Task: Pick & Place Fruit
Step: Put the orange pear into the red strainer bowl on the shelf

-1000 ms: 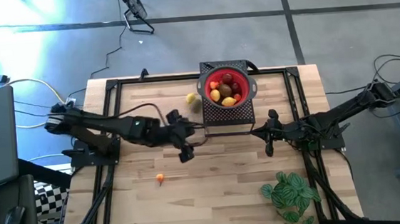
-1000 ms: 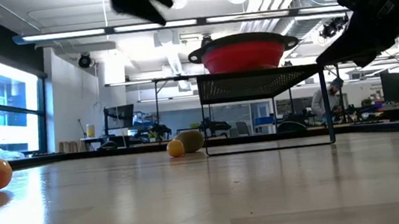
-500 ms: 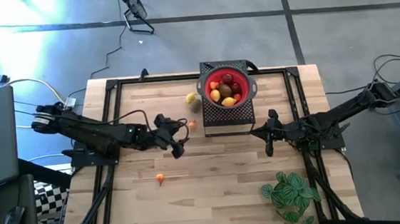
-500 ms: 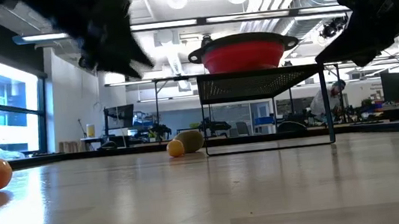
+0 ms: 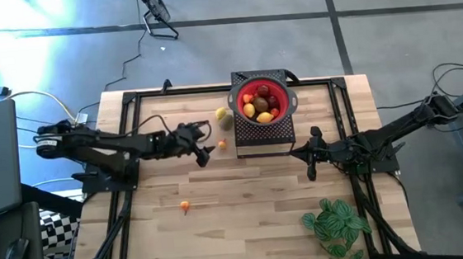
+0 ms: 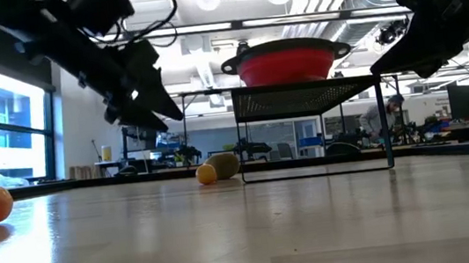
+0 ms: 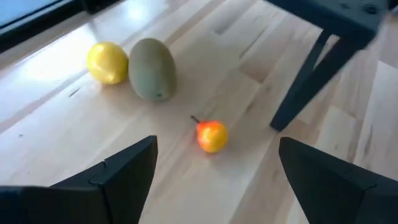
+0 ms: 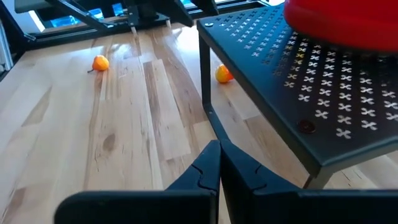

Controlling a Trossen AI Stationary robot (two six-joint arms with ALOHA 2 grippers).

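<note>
The left gripper [image 5: 205, 145] hangs above the wooden bench [image 5: 247, 219], its fingers [image 7: 127, 171] spread wide with nothing between them, pointed toward a small orange fruit [image 7: 211, 135] lying on the boards just beside the near leg of the black mesh stand [image 5: 263, 135]. In the wrist view that orange fruit sits between the two dark fingers, apart from both. A little farther back, a yellow fruit [image 5: 221, 114] and a brownish-green fruit [image 7: 153, 68] lie touching each other on the bench beside the stand. On top of the stand sits the red bowl [image 5: 285, 100], already holding a heap of fruit [image 5: 260, 104], yellow, orange and dark red. Another orange fruit [image 5: 185, 205] lies alone on the open boards, well apart from the rest, toward the front. The right gripper [image 5: 313, 171] waits off the other side of the stand, its fingers [image 8: 211, 168] pressed together and holding nothing. A green leafy plant [image 5: 336, 225] stands near the front corner on the right arm's side.
</note>
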